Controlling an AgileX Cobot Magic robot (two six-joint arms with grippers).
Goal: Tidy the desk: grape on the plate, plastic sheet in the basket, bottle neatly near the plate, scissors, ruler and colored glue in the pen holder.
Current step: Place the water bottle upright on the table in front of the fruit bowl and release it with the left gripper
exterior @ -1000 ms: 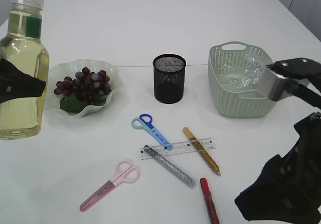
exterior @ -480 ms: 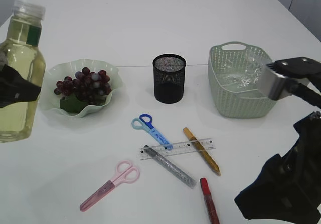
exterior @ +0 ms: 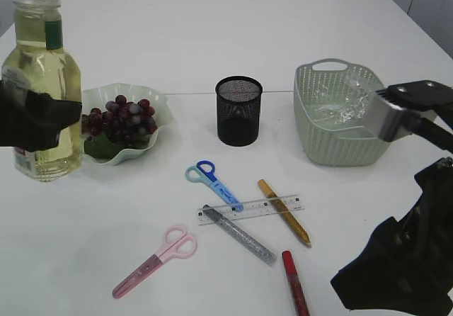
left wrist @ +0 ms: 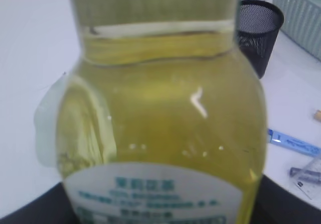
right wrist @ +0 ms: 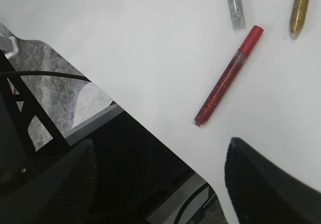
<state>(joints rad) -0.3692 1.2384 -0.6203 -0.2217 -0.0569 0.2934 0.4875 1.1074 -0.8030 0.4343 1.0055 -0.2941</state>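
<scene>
My left gripper [exterior: 32,121] is clenched around the bottle [exterior: 41,82], holding it upright just left of the plate [exterior: 152,103] of grapes [exterior: 117,117]. To finish well, I should lower it straight down, base flat on the worktop [exterior: 212,47], close beside the plate without nudging its rim. My right gripper [right wrist: 165,148] hangs released, empty, above the red glue pen [right wrist: 228,76].

bottle [exterior: 39,82] left of plate [exterior: 159,114], grapes [exterior: 119,117] on plate
</scene>
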